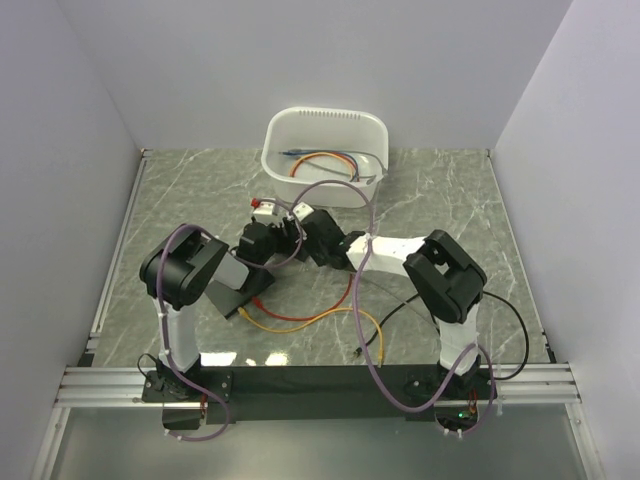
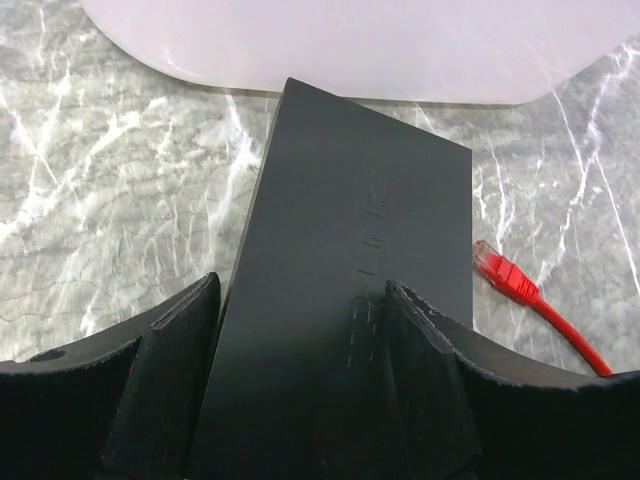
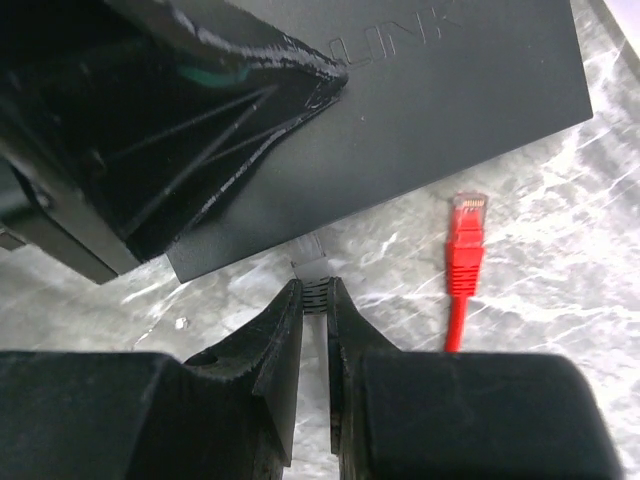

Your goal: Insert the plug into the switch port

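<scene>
**A:** Which step is running here?

**B:** The approach, I'd judge. The right gripper (image 3: 316,300) is holding the plug (image 3: 313,258), and its clear tip is pointing at twelve o'clock, right up at the near edge of the switch (image 3: 450,110). I cannot tell whether the two are touching. Nothing is looking seated yet.

**A:** And where is the switch sitting?

**B:** Just left of the middle of the table (image 1: 450,200) in the overhead view, with the white bin (image 1: 325,112) at its one o'clock. The left gripper (image 2: 300,290) is bracing it, its fingers (image 2: 175,370) standing wide and clamping the black body between them.

**A:** The right fingers?

**B:** Those fingers (image 3: 280,340) are standing nearly together, pinching the plug's ribbed boot.

**A:** What is the next move asking for?

**B:** Lining the tip up with a port and pushing straight in while the left gripper is steadying the switch. I am not making out any ports from these views, so alignment is looking like the hard part. A loose red plug (image 3: 466,240) is lying on the table at three o'clock of the held one, off the line of travel.
</scene>
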Robot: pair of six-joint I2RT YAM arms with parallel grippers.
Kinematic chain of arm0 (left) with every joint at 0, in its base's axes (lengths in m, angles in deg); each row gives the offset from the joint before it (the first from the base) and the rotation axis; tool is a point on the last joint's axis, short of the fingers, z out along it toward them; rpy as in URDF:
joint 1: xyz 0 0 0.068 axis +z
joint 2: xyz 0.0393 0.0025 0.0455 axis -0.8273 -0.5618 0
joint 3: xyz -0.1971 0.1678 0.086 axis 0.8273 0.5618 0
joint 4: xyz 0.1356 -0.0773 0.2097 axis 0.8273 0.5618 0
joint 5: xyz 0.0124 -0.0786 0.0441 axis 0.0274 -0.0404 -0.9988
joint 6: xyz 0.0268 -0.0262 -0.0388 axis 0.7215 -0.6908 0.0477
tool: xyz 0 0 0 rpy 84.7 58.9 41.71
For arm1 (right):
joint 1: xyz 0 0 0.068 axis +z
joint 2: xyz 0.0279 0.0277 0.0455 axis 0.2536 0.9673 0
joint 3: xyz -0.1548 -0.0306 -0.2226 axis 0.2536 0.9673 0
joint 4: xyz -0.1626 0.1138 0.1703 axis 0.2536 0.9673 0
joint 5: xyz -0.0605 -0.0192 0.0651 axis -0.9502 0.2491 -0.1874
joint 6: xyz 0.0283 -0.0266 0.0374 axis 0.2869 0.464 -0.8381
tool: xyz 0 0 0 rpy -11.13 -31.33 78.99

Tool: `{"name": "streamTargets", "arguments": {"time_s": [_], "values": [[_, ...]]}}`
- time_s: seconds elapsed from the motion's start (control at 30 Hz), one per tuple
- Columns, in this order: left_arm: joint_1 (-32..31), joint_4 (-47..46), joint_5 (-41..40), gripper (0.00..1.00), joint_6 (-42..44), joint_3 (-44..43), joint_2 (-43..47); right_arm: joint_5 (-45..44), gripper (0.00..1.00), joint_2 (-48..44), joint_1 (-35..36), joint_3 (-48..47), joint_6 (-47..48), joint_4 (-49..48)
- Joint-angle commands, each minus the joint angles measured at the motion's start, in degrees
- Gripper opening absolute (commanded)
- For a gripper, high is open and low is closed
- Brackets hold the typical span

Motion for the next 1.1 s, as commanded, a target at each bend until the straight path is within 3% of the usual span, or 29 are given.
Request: {"name": "streamTargets", "arguments": {"time_s": [0.0, 0.3, 0.6, 0.9, 1.07], "values": [[-10.7, 18.5, 16.8, 0.68, -0.7, 2.0, -5.9, 10.5, 0.05, 1.4, 2.5, -11.2, -0.5, -28.3], [-10.7, 17.0, 18.6, 0.69, -1.3, 2.8, -5.7, 9.5, 0.05, 2.2, 2.0, -8.5, -2.8, -33.2], [-11.1, 17.8, 18.6, 0.69, -1.2, 2.1, -7.3, 12.5, 0.05, 2.6, 1.9, -14.6, -6.6, -33.5], [-11.5, 17.8, 20.1, 0.7, -1.2, 1.4, -8.6, 14.2, 0.05, 2.3, 1.2, -17.2, -11.5, -39.7], [-10.8, 22.5, 15.7, 0.72, -2.9, -0.7, -8.0, 13.1, 0.08, 2.2, 1.0, -16.4, -12.2, -38.1]]}}
